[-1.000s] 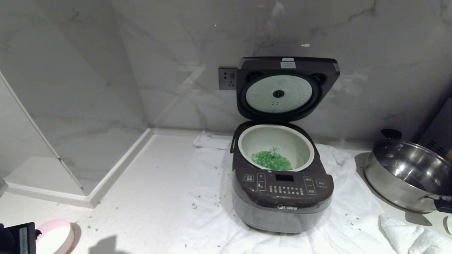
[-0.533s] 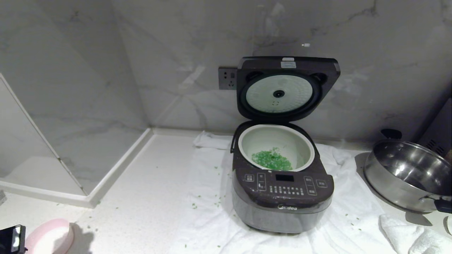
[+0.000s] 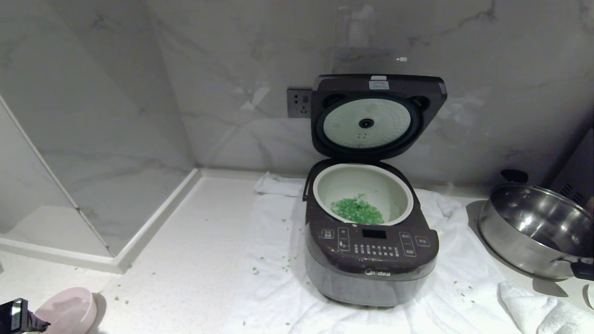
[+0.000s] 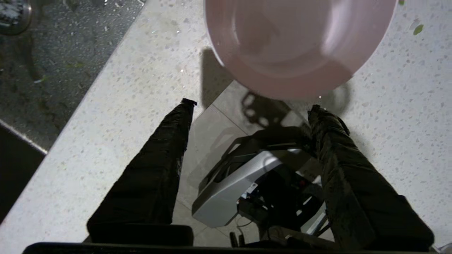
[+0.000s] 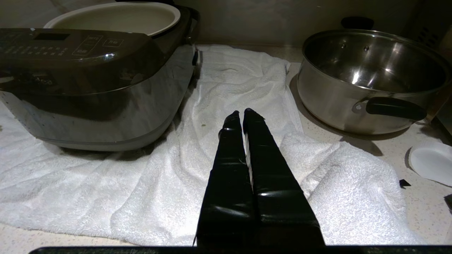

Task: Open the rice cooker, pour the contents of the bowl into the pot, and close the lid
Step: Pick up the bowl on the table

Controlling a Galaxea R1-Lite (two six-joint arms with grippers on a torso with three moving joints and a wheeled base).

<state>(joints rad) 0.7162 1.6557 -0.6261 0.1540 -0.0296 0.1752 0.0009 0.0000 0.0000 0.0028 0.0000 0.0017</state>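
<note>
Speckled countertop (image 3: pixel 195 260) (marble walls (image 3: pixel 116 93) behind)

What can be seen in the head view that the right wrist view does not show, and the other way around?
Only the head view shows the raised lid, the green bits in the pot, the pink bowl and the left end effector beside it. Only the right wrist view shows the right end effector, shut, over the white towel. Both show the rice cooker, the towel and the steel pan.
</note>
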